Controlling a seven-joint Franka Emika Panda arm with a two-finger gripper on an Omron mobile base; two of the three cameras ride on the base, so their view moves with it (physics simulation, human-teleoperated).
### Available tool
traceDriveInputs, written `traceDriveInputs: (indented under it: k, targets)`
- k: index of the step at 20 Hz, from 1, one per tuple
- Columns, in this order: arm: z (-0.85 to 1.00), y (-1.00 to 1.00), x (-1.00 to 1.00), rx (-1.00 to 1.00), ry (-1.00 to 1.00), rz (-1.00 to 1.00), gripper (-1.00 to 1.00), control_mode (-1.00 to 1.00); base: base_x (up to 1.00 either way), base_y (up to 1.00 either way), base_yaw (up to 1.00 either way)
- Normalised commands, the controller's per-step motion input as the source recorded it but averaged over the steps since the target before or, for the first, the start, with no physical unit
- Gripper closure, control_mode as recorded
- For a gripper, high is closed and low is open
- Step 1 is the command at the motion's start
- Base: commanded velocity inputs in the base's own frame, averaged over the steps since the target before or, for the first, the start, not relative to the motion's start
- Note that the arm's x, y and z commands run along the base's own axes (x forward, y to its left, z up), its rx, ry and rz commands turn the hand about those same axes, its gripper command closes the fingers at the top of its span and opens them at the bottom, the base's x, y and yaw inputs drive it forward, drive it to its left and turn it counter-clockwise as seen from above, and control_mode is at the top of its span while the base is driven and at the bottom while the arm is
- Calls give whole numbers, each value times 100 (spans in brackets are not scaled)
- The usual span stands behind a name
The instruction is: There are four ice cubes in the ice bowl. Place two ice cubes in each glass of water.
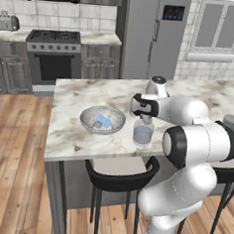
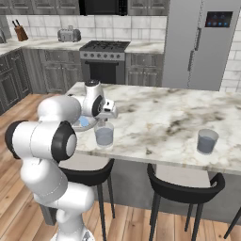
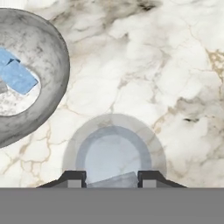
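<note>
One ice cube (image 3: pixel 114 180) sits pinched in the claw (image 3: pixel 112 178) above a glass (image 3: pixel 113 151) in the hand view; the right base view shows a second glass (image 2: pixel 207 141) near the bench's (image 2: pixel 160 117) front edge.

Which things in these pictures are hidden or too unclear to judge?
- Cubes left in the bowl: small and overlapping in the left base view; the hand view's edge cuts them.
- Cube between the pincer tips: its lower part is cut off.
- Near glass: contents too small to tell.

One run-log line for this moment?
tool: shut on grey ice cube | above near clear water glass | wide grey glass bowl: cubes left
</note>
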Motion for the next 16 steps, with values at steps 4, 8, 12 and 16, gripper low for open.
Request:
traceDriveInputs:
  k: [4,8,12,16]
  targets:
    - [0,-7,-8,9,0,-2,100,-100,0,0,0]
    - [0,0,-11,8,0,-3,100,-100,0,0,0]
    - [0,0,0,7,0,-4,100,-100,0,0,0]
    - [-9,-7,0,5,0,-3,100,-100,0,0,0]
